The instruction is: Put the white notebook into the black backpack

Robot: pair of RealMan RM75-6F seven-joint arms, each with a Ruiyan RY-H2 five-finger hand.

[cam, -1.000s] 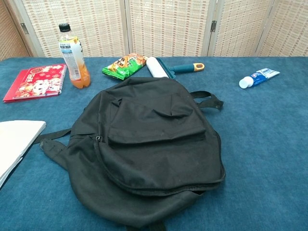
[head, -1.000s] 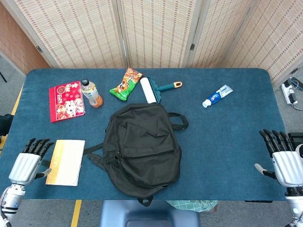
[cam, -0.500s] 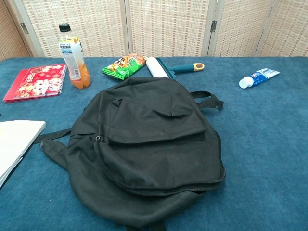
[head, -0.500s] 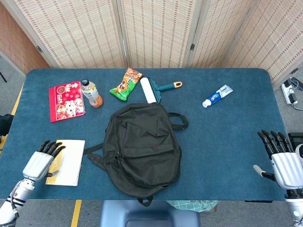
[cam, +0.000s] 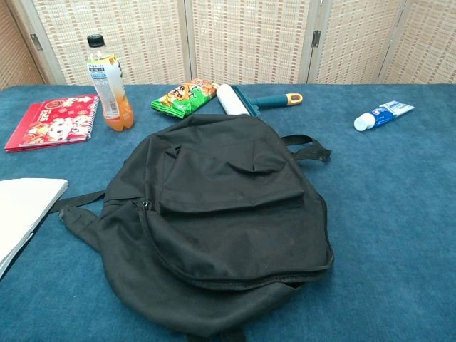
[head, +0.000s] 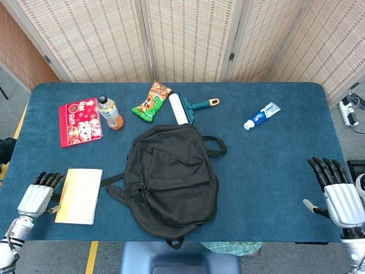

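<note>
A white notebook (head: 80,196) lies flat and closed near the desk's front-left edge, just left of a zipped black backpack (head: 170,179) lying face-up.

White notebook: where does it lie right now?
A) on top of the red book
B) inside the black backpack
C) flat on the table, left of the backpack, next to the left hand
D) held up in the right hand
C: the white notebook lies flat on the table, left of the black backpack, with the left hand at its outer edge.
</note>
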